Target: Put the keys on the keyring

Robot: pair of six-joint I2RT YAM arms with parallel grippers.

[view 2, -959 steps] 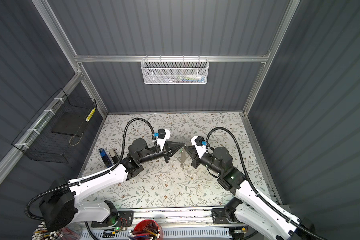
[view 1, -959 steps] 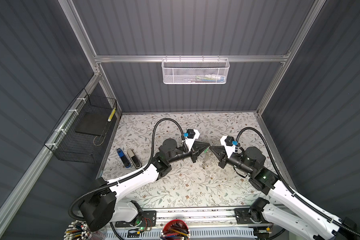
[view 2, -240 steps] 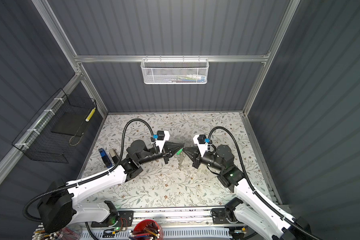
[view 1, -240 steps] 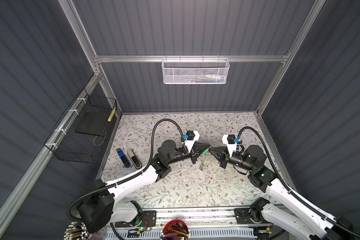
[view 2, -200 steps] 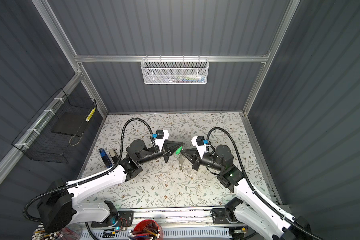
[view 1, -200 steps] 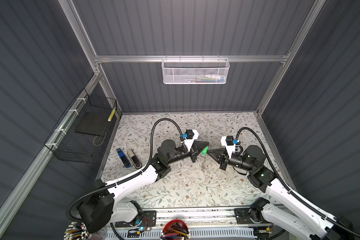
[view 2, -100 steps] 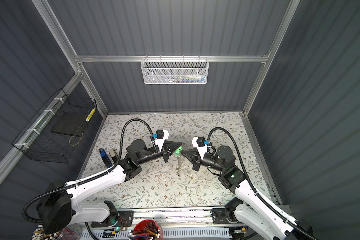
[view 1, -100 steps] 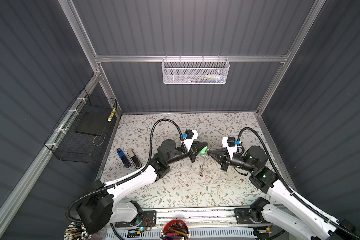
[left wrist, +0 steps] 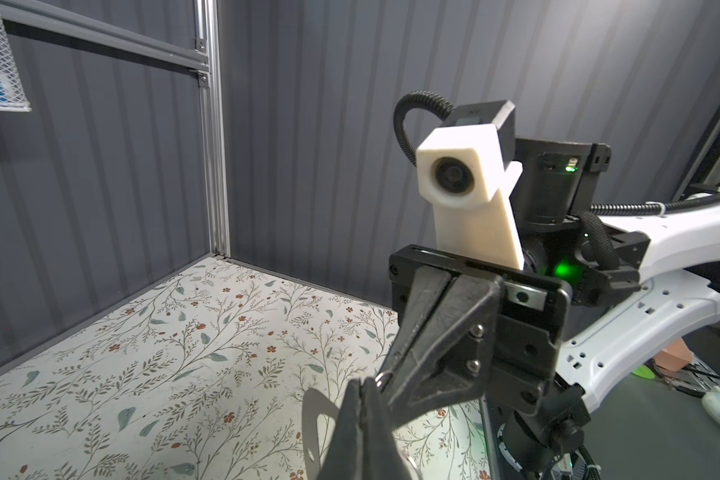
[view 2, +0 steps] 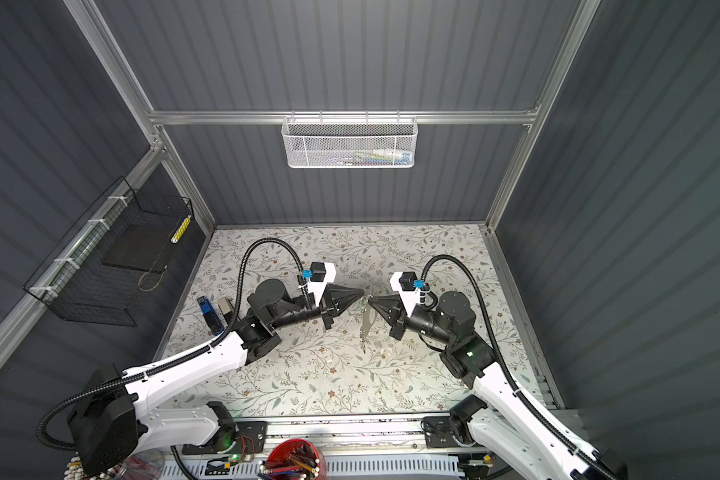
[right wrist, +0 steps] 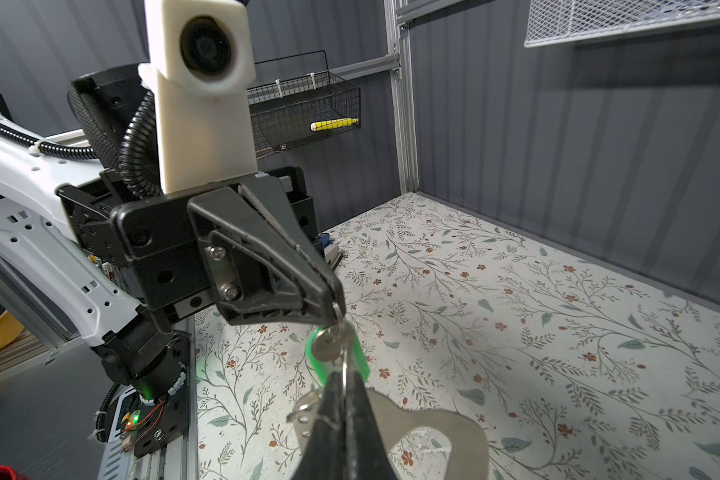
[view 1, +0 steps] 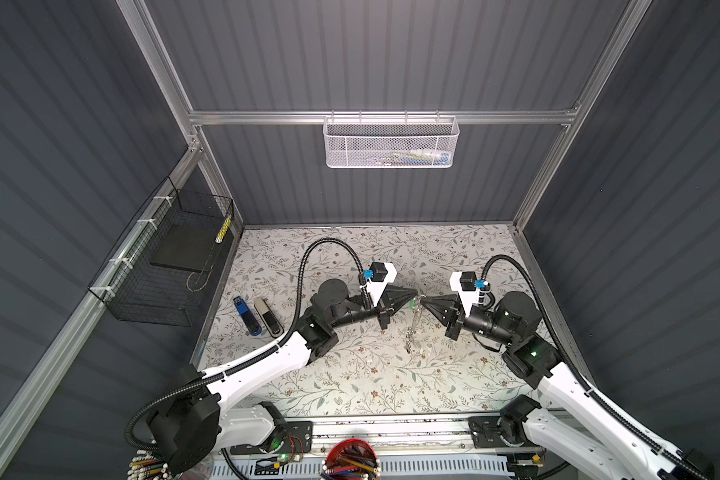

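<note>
Arms nose to nose mid-desk, keyring dangling between them

Two staplers, blue [view 1: 246, 318] and grey [view 1: 268, 319], lie well off by the left wall, and two baskets, black [view 1: 171, 257] and white [view 1: 391, 141], hang on the walls. Both arms reach in level over the desk [view 1: 350, 374], tips nearly touching. The left end effector [view 1: 415, 296] is pinched tight on the small ring of one green-tagged key [right wrist: 327, 347]. The right end effector [view 1: 428, 300] is clamped on a loop of the one keyring [right wrist: 425, 417], which hangs just under the tips.
</note>
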